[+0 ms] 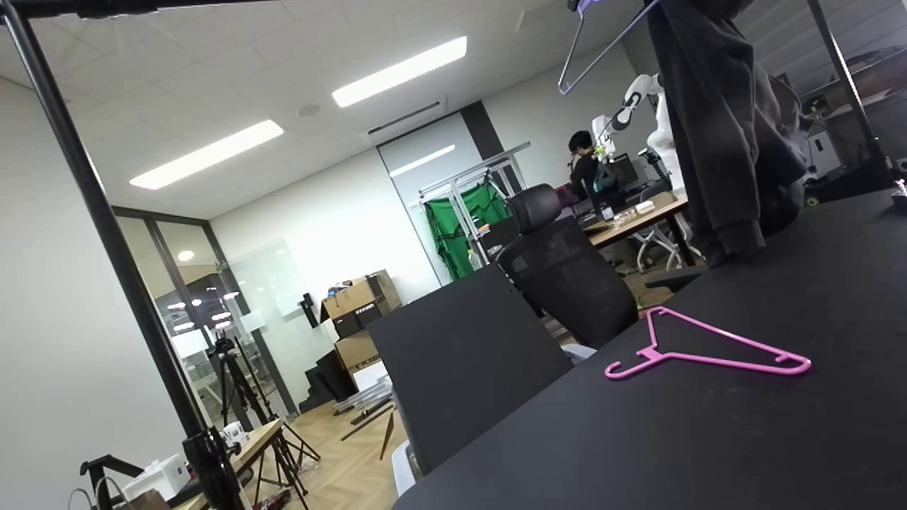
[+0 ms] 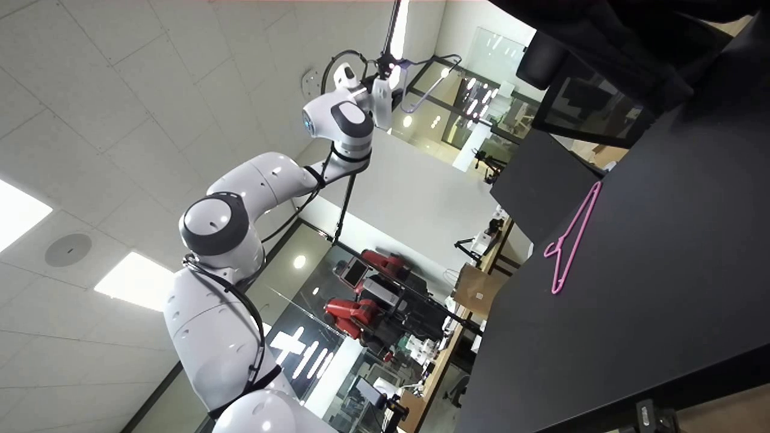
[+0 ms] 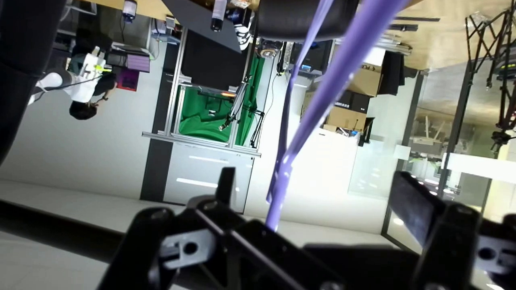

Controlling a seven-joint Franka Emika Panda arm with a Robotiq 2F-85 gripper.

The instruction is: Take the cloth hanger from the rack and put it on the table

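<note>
Cloth hanger [image 3: 313, 119]: thin, violet, glossy-streaked (narrow rounded end in both exterior views), near my gripper [image 3: 313, 189]; my jaws stand wide apart.

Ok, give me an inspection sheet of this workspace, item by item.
Surface: flat black table.
Job's things: purple hanger, up by the rack, not on the table; hook contact unclear.
Clutter: pink hanger, lying on the table.
Gripper: open, jaws apart, purple hanger showing between them in the wrist view.
Cables: black cable along the robot arm.
Surroundings: office chair and dark clothing near the table; person in the background.
</note>
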